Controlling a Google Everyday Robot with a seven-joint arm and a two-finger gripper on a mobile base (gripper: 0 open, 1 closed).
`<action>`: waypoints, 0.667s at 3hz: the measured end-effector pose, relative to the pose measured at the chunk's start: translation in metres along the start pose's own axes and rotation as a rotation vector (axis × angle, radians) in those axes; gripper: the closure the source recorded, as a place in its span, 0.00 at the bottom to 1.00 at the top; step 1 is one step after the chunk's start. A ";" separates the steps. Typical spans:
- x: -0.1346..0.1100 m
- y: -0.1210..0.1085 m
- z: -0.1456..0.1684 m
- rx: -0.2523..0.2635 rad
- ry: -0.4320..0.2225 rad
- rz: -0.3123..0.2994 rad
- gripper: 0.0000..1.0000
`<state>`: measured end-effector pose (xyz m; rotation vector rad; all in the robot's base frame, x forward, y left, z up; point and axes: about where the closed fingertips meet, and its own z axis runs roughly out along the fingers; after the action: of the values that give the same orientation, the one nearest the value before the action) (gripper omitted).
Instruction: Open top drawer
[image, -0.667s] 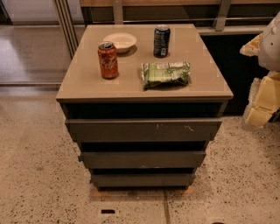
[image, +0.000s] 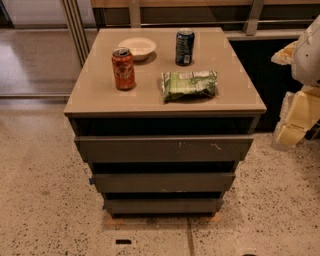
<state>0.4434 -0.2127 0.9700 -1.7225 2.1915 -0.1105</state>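
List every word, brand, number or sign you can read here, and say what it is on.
Nothing is legible.
Red soda can: white lettering, too blurred to read.
Dark blue can: pale label, unreadable.
Green crinkled snack bag: white print, unreadable.
Top drawer's dark grey-brown front: pale scratches only, no text.
Robot's pale hand, at the right edge beside the cabinet: no text visible.

Only the white arm (image: 307, 50) above the gripper (image: 296, 119) at the right edge has dipped slightly lower.
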 end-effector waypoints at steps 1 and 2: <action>-0.011 -0.003 0.047 -0.011 -0.055 -0.023 0.00; -0.029 -0.008 0.113 -0.051 -0.097 -0.041 0.00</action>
<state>0.4929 -0.1704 0.8730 -1.7624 2.1075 0.0182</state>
